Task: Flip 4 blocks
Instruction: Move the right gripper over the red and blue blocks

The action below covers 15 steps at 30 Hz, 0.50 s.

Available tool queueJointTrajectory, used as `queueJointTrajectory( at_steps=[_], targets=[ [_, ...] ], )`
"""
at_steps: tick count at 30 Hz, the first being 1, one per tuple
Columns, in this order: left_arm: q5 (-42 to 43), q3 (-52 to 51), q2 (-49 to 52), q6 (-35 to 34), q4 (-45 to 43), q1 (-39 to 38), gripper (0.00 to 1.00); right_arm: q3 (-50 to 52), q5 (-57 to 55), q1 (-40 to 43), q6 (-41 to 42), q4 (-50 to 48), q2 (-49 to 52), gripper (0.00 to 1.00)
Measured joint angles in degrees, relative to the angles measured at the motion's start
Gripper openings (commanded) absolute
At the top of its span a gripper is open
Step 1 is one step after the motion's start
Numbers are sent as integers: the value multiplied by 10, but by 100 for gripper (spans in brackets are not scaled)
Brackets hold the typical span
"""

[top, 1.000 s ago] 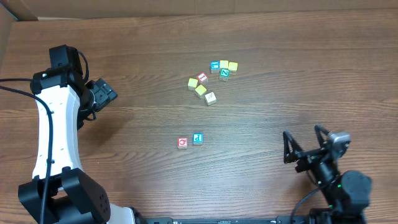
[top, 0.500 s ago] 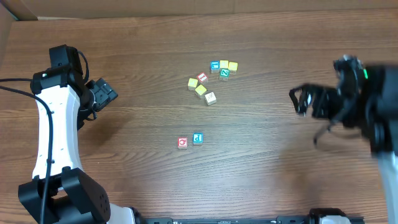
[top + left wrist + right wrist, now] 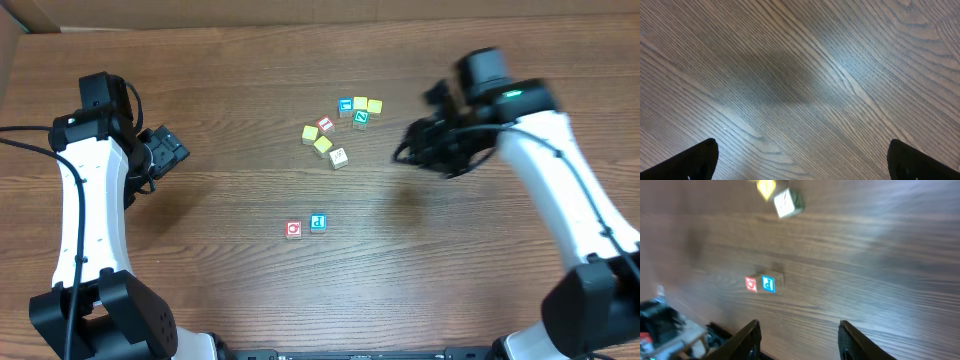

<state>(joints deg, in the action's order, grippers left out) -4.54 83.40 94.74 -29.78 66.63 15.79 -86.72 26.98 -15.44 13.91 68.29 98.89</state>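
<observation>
The red "Q" block (image 3: 293, 229) and the blue "P" block (image 3: 318, 222) sit side by side near the table's middle. The pale block (image 3: 339, 158) and the green "Z" block (image 3: 361, 118) belong to a cluster farther back. My right gripper (image 3: 412, 150) hangs just right of that cluster, blurred. In the right wrist view it is open and empty (image 3: 800, 336), with the red block (image 3: 751, 283), the blue block (image 3: 768, 283) and the pale block (image 3: 787, 203) ahead of it. At the left, my left gripper (image 3: 166, 150) is wide open over bare wood (image 3: 802, 161).
Yellow cubes (image 3: 310, 132) (image 3: 322, 145) (image 3: 367, 104), a red-faced cube (image 3: 325, 125) and a blue-faced cube (image 3: 346, 105) crowd the same cluster. A cardboard edge (image 3: 10, 40) shows at the far left corner. Another yellow cube (image 3: 766, 187) lies beside the pale block.
My right arm has swung from the near right corner up and leftward to just beside the cluster. The left arm and all blocks have stayed put.
</observation>
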Motion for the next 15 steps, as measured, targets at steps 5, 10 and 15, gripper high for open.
queueJointTrajectory(
  at_steps=[5,10,15],
  targets=[
    [0,0,0,0,0,0,100,50,-71,-92,77,-61,9,58],
    [0,0,0,0,0,0,100,110,-116,-159,144,-159,9,57],
    [0,0,0,0,0,0,100,161,-176,-227,191,-254,10,57]
  ],
)
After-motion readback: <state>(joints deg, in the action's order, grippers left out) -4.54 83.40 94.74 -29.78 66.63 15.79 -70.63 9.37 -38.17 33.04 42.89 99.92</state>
